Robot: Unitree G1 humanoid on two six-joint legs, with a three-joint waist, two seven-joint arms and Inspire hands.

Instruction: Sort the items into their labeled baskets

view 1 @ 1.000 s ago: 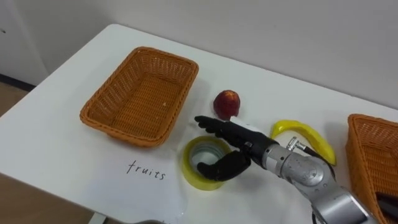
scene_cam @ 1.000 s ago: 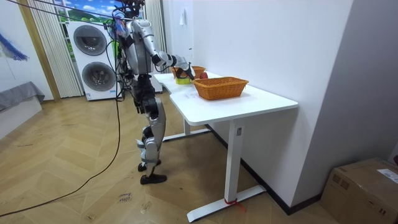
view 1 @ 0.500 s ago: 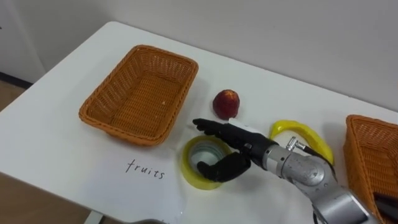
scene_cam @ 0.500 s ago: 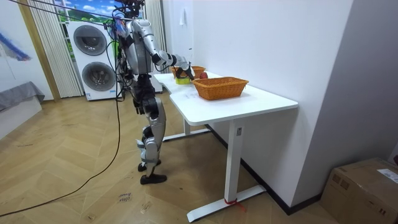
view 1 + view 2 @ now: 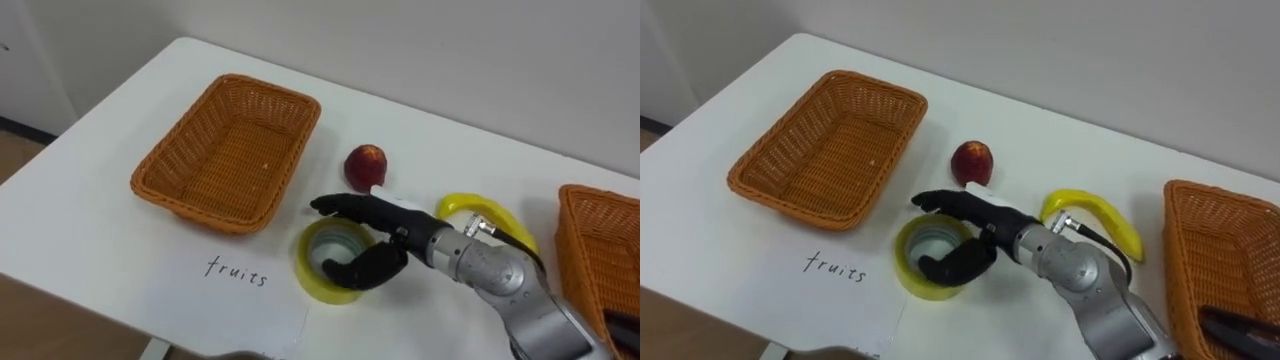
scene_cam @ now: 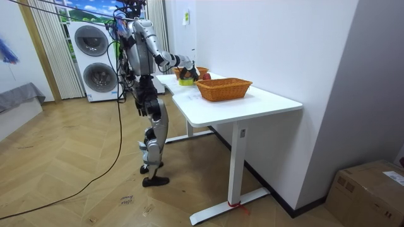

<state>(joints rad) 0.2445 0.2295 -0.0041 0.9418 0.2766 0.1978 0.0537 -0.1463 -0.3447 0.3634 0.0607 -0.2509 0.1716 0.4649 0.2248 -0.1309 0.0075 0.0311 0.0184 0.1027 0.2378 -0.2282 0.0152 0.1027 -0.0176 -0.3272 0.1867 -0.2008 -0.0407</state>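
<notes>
Looking through the left eye, you have the right hand [image 5: 398,232] on the yellow tape [image 5: 305,265], which lies flat near the table's [image 5: 100,120] front edge. The thumb is curled down into its hole, and the fingers run almost straight along the outside of the far rim. Handwritten "fruits" [image 5: 237,272] sits just left of the tape, in front of the left basket [image 5: 270,88]. An apple [image 5: 366,165] and a banana [image 5: 495,212] lie beyond the hand, toward the back edge.

In the room view the robot stands upright at the table's long side, with washers [image 6: 98,60] behind it.

The right eye shows something dark [image 5: 1240,325] in the right basket [image 5: 1210,250] at the right edge; you cannot tell what it is.
</notes>
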